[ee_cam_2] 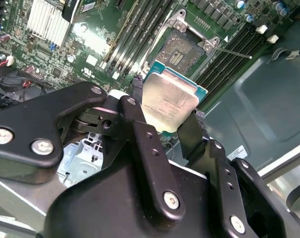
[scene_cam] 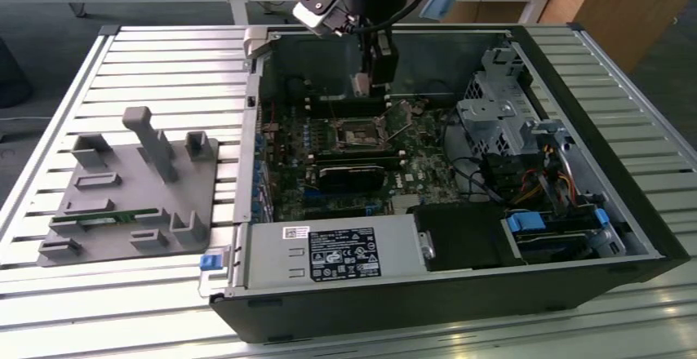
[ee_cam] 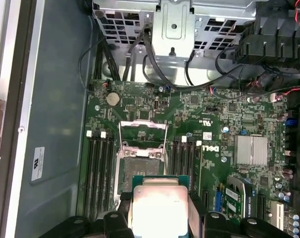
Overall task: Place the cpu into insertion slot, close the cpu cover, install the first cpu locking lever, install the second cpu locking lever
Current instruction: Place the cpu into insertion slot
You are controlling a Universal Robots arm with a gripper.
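The open computer case (scene_cam: 458,298) lies on the slatted desk (scene_cam: 163,57). The fingers (ee_cam_2: 192,130) hang inside it, and the case walls and the metal drive cage (scene_cam: 495,118) stand well apart from them. Below the fingers the green board (ee_cam: 214,114) lies open. The socket (ee_cam: 140,166) sits uncovered, with its silver cover (ee_cam: 142,130) swung back on the side away from the fingers. Long black memory slots (ee_cam: 98,166) run along both flanks of the socket, and a thin lever (ee_cam_2: 234,52) juts out beside it. The fingers pinch the cpu (ee_cam_2: 170,99) by two opposite edges, holding it above the board, near the socket and clear of it. The cpu is a flat square with a silver-grey metal top that catches the light and a narrow green rim around it.
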